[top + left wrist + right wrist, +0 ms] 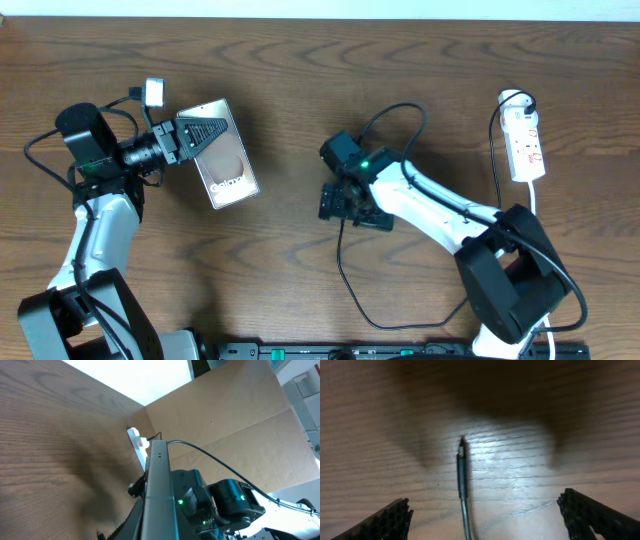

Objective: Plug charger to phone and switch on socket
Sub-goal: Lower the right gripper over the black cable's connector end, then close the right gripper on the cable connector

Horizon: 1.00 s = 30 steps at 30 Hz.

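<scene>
My left gripper [203, 138] is shut on the phone [226, 158] and holds it tilted above the table at the left; its glossy face with white text shows. In the left wrist view the phone's edge [158, 485] runs up between the fingers. My right gripper [349, 203] is open at the table's middle, low over the charger. In the right wrist view the charger's straight plug tip [462, 466] lies flat on the wood between the spread fingers [485, 516], touching neither. The thin black cable [340, 262] trails toward the front edge. The white socket [525, 140] lies at the far right.
The socket also shows in the left wrist view [137, 442], beyond the phone's end, with the right arm [227, 505] to its right. A white lead [497, 150] runs from the socket toward the right arm's base. A brown board wall stands at the table's right end.
</scene>
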Tool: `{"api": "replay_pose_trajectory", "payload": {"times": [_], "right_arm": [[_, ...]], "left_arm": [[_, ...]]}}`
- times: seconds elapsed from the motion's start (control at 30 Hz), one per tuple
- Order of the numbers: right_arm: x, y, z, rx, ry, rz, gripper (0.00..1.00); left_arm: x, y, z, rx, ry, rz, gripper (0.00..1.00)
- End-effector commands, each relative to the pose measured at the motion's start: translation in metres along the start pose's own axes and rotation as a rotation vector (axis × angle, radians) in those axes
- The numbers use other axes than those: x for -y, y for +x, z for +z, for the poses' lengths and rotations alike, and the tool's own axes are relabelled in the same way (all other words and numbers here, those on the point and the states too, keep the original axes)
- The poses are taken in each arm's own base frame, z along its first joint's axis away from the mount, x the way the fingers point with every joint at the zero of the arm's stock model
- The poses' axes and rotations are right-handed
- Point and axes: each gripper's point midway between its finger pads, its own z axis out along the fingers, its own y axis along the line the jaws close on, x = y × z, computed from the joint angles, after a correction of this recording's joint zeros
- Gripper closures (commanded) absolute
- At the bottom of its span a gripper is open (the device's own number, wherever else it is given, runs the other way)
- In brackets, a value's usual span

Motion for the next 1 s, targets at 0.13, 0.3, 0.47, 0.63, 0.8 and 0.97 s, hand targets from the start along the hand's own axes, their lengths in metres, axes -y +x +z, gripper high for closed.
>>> {"api": "replay_pose_trajectory", "payload": {"times": [0.13, 0.3, 0.47, 0.63, 0.8, 0.97], "right_arm": [[0.001, 0.008, 0.015, -0.032, 0.023, 0.004, 0.31], [0.002, 0.008, 0.018, -0.038, 0.030, 0.005, 0.37], [0.002, 0.008, 0.019, -0.038, 0.032, 0.005, 0.43], [0.003, 0.009, 0.027, -0.049, 0.044, 0.007, 0.50], [0.005, 0.010, 0.036, -0.064, 0.059, 0.008, 0.52], [0.005, 0.010, 0.037, -0.064, 0.058, 0.008, 0.53]], "left_arm": [[0.005, 0.004, -0.001, -0.021, 0.028, 0.025, 0.93], [0.005, 0.004, -0.001, -0.021, 0.028, 0.025, 0.92], [0.005, 0.004, -0.001, -0.021, 0.028, 0.025, 0.93], [0.005, 0.004, -0.001, -0.022, 0.028, 0.025, 0.93], [0.005, 0.004, -0.001, -0.022, 0.028, 0.025, 0.93], [0.005, 0.004, -0.001, -0.022, 0.028, 0.025, 0.93]]}}
